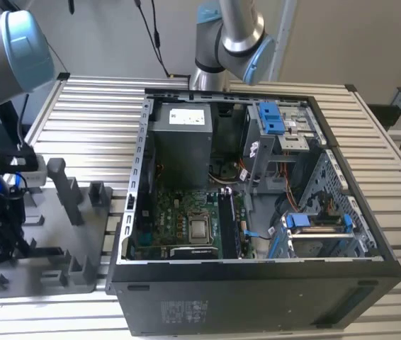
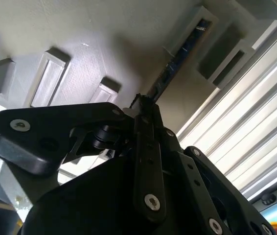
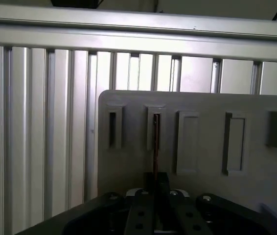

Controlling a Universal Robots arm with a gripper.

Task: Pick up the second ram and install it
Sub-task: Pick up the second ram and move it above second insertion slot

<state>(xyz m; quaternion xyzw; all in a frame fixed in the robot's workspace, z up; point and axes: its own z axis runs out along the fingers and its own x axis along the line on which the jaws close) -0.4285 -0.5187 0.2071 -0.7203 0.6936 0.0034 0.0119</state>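
We see the gripper (image 2: 143,108) at the grey holder tray (image 1: 48,237), which lies on the slatted metal table (image 1: 94,106) at the exterior view's left, just beside the open computer case (image 1: 257,283). In the second wrist view the black fingers (image 2: 146,147) come together on the near end of the second ram (image 2: 177,63), a thin dark stick that runs away from the fingertips into a narrow slot (image 2: 199,29) of the tray. In the first wrist view the ram (image 3: 155,142) appears edge-on as a thin upright line in one of the tray's slots (image 3: 156,120), with the gripper (image 3: 156,188) closed around its near end. The hand looks clamped on the stick, though the contact itself lies in shadow, so we judge this from how the fingers meet. We cannot tell whether the far end rests on the slot's floor or is slightly raised. Inside the case the motherboard (image 1: 186,219) lies exposed, well apart from the gripper. The arm (image 1: 229,35) rises behind the case.
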